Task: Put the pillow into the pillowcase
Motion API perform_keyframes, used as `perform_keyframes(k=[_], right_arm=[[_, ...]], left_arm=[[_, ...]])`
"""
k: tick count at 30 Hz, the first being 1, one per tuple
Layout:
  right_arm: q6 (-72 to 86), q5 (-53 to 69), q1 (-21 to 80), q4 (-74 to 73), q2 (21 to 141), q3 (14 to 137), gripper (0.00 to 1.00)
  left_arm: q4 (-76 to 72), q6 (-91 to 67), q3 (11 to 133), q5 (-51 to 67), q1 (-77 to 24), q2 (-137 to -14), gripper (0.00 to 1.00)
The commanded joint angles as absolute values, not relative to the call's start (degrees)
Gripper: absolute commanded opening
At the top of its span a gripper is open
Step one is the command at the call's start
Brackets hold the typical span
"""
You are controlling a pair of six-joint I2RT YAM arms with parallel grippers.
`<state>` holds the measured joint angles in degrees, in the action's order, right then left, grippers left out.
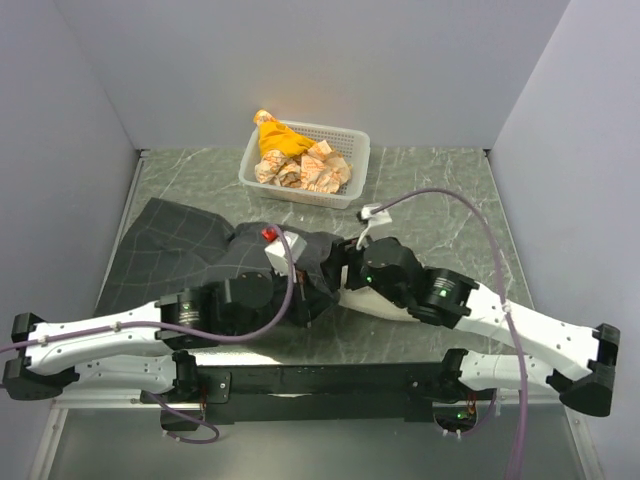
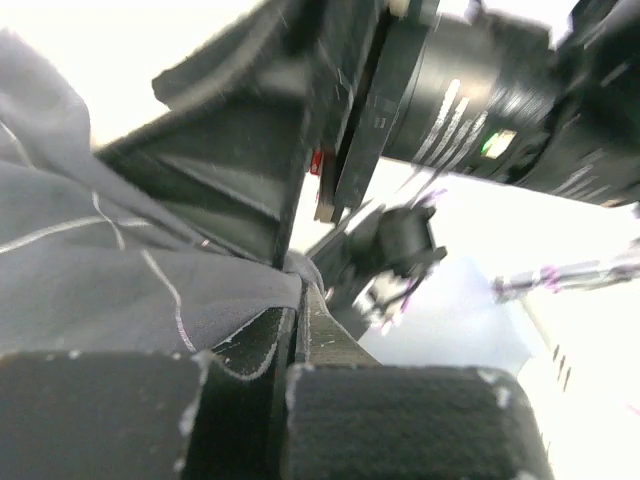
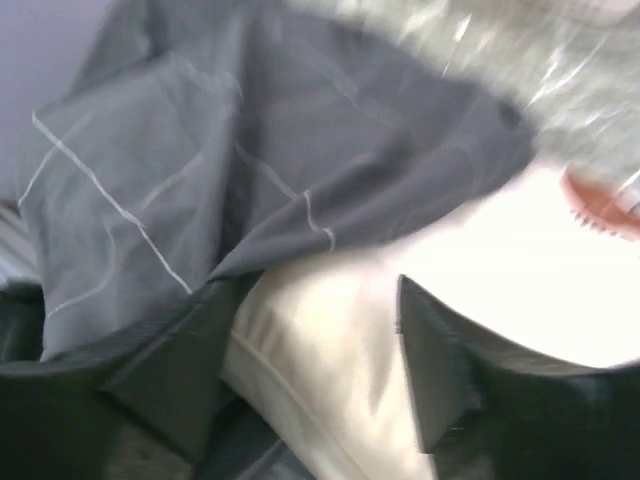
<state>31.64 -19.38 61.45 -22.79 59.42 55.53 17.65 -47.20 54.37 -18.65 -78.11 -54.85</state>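
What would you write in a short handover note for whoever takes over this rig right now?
Left gripper: shut on an edge of the pillowcase.
Right gripper: open, fingers astride the pillow.
Done: pillowcase fabric lies over part of the pillow; how far it is inside is unclear.
Left: work the pillow fully into the pillowcase, then let go.

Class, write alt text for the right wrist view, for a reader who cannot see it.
The right hand, fingers apart, straddles a cream pillow; a dark pillowcase with thin light check lines drapes over the pillow beyond. A grey table blurs behind.
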Motion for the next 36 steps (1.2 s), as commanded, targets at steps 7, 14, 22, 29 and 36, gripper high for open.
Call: perform_keyframes(k=[7, 14, 22, 29, 36], right_arm=[[27.16, -36.36, 61.26, -29.52, 50.98, 66.70, 0.93], [27.42, -38.68, 59.77, -29.54, 47.46, 63.03, 1.00], [27.86, -27.17, 48.71, -18.99, 54.04, 51.86, 1.00], [26.37, -27.42, 42.90, -26.08, 57.57, 60.02, 1.00], [30.14, -24.26, 40.52, -28.92, 52.74, 51.63, 1.00]], left_arm=[[22.40, -37.36, 81.88, -28.03, -79.01, -56.42, 0.02], [27.24, -38.75, 86.31, -23.67, -74.02, -62.13, 0.05], [17.06, -42.10, 78.83, 1.75, -52.22, -73.36, 0.07], [23.09, -38.94, 90.95, 2.21, -46.32, -85.42, 0.72], [27.77, -41.22, 78.86, -12.99, -48.33, -78.23, 0.85]])
